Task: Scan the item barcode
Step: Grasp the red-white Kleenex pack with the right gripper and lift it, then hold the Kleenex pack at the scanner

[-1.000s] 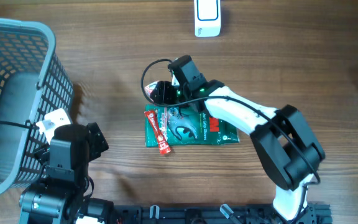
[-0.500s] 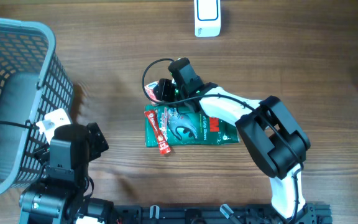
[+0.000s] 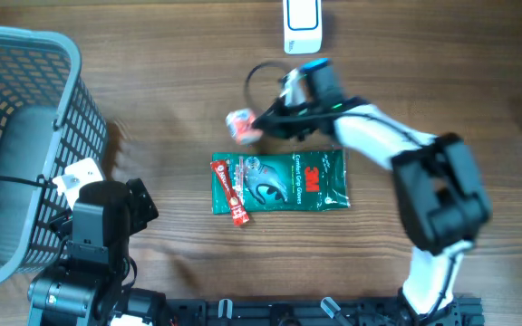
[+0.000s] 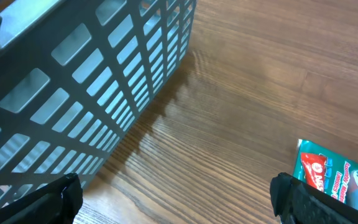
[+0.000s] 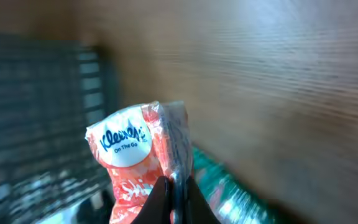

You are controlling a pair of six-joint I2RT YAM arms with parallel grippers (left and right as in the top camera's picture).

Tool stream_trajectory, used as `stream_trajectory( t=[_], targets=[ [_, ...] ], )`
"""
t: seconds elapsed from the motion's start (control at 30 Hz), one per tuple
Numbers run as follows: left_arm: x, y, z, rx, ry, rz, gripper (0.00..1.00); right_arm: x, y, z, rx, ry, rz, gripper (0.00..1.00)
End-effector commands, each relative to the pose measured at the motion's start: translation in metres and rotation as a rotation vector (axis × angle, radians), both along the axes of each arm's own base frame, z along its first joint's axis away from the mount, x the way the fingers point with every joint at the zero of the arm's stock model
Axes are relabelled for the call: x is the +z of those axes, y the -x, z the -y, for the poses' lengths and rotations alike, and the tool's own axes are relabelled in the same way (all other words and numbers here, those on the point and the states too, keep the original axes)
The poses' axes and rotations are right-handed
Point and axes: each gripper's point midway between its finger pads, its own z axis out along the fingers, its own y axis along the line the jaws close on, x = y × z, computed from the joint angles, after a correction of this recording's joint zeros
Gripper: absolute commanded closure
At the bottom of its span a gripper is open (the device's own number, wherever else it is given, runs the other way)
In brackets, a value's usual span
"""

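Table (image 3: 152, 72): one basket (image 3: 25, 41), one packet (image 3: 288, 181), one blurred, likely tissue pack (image 3: 241, 126).

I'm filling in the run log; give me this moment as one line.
right hand: shut on tissue pack | left hand: open, empty, by basket | green pouch: flat on table | scanner: untouched

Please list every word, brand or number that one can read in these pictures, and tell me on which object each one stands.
"Kleenex" and "On The Go": on the white label of the tissue pack, right wrist view.
"3M" and "Comfort Grip Gloves": on the green packet, overhead view.
Other print on the green packet and on its red strip: too small or blurred to read.
White device at the far edge: no text that can be read.
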Motion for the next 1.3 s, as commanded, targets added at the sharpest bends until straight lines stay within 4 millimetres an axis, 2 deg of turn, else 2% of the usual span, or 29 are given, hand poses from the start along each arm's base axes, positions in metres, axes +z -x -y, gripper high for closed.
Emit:
stream_trajectory(
  t=[0.0,0.03,0.07,0.2,0.33,0.4,0.47,0.57,0.63,0.77,0.83,0.9,0.97,1.0,1.07,1.13,1.2,1.27],
  targets=[
    [0.005,0.000,-0.003,0.004,-0.015,0.010,0.00,0.102,0.035,0.020,0.274,-0.385,0.117,0.95],
    [0.005,0.000,-0.003,0.004,-0.015,0.010,0.00,0.124,0.047,0.032,0.358,-0.519,0.134,0.95],
    [0.005,0.000,-0.003,0.004,-0.015,0.010,0.00,0.133,0.051,0.039,0.387,-0.573,0.132,0.95],
    [0.005,0.000,-0.003,0.004,-0.015,0.010,0.00,0.132,0.052,0.043,0.380,-0.583,0.120,0.95],
    [0.005,0.000,-0.003,0.004,-0.015,0.010,0.00,0.130,0.066,0.045,0.360,-0.578,0.096,0.95],
    [0.005,0.000,-0.003,0.004,-0.015,0.010,0.00,0.115,0.080,0.048,0.322,-0.486,0.061,0.95],
    [0.005,0.000,-0.003,0.004,-0.015,0.010,0.00,0.097,0.102,0.056,0.331,-0.349,0.041,0.95],
    [0.005,0.000,-0.003,0.004,-0.015,0.011,0.00,0.110,0.125,0.061,0.370,-0.343,0.063,0.95],
    [0.005,0.000,-0.003,0.004,-0.015,0.010,0.00,0.116,0.132,0.064,0.389,-0.307,0.106,0.95],
    [0.005,0.000,-0.003,0.004,-0.015,0.010,0.00,0.113,0.127,0.068,0.415,-0.199,0.223,0.95],
    [0.005,0.000,-0.003,0.004,-0.015,0.010,0.00,0.106,0.109,0.068,0.378,-0.135,0.251,0.95],
    [0.005,0.000,-0.003,0.004,-0.015,0.010,0.00,0.095,0.077,0.071,0.275,-0.028,0.260,0.95],
    [0.005,0.000,-0.003,0.004,-0.015,0.010,0.00,0.076,0.017,0.092,0.040,0.213,0.320,0.95],
    [0.005,0.000,-0.003,0.004,-0.015,0.010,0.00,0.073,-0.004,0.104,-0.054,0.295,0.348,0.95],
    [0.005,0.000,-0.003,0.004,-0.015,0.010,0.00,0.077,-0.044,0.130,-0.228,0.448,0.459,0.95],
    [0.005,0.000,-0.003,0.004,-0.015,0.010,0.00,0.088,-0.074,0.155,-0.364,0.569,0.570,0.95],
    [0.005,0.000,-0.003,0.004,-0.015,0.010,0.00,0.100,-0.097,0.178,-0.492,0.667,0.654,0.96],
    [0.005,0.000,-0.003,0.004,-0.015,0.010,0.00,0.102,-0.109,0.181,-0.523,0.679,0.697,0.95]
  ],
)
